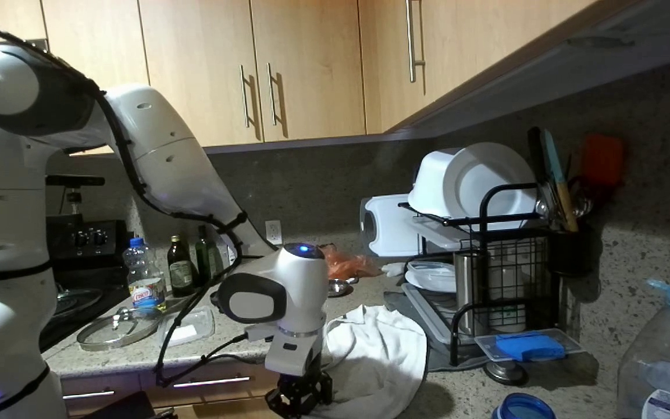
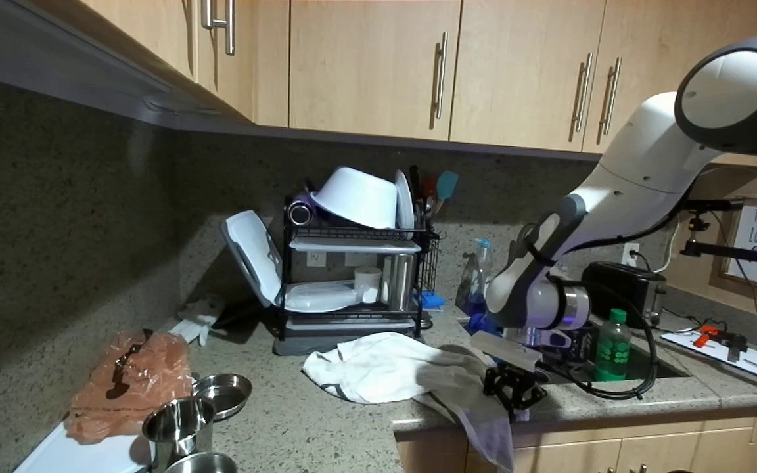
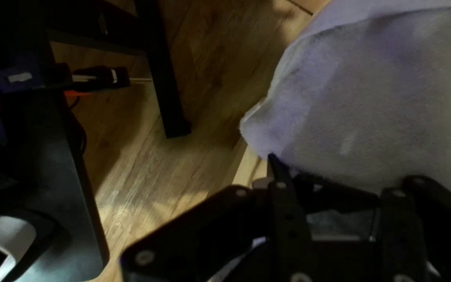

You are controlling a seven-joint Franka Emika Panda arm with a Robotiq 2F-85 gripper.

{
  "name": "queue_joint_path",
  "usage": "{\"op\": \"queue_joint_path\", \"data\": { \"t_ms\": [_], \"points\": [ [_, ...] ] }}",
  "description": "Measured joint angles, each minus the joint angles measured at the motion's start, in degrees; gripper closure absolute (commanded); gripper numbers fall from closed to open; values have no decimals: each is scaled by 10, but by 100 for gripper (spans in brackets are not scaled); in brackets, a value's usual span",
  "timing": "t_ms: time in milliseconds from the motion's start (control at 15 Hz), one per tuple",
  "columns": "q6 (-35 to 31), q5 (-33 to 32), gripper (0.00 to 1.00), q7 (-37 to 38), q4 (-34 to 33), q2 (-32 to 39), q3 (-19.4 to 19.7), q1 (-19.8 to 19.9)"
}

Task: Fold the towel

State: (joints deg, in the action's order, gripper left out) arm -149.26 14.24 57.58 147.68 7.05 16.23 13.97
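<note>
The towel point(image 2: 385, 369), probably light and limp, overhangs the front edge of the worktop point(image 2: 313, 433) near its inner corner, best pinched by the hanging hem; end effector point(image 2: 515, 397) alongside, shut, apparently pinching the towel's edge.

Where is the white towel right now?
In an exterior view, the white towel lies near the picture's centre on the counter, just in front of the dish rack; its right end hangs over the counter's edge near the gripper.
</note>
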Motion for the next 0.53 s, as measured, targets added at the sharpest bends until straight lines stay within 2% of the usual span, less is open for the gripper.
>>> {"op": "queue_joint_path", "data": {
  "t_ms": [267,533],
  "points": [
    [34,84,100,-119,7,-97,1,4],
    [100,97,100,-186,5,-195,8,14]
  ]
}}
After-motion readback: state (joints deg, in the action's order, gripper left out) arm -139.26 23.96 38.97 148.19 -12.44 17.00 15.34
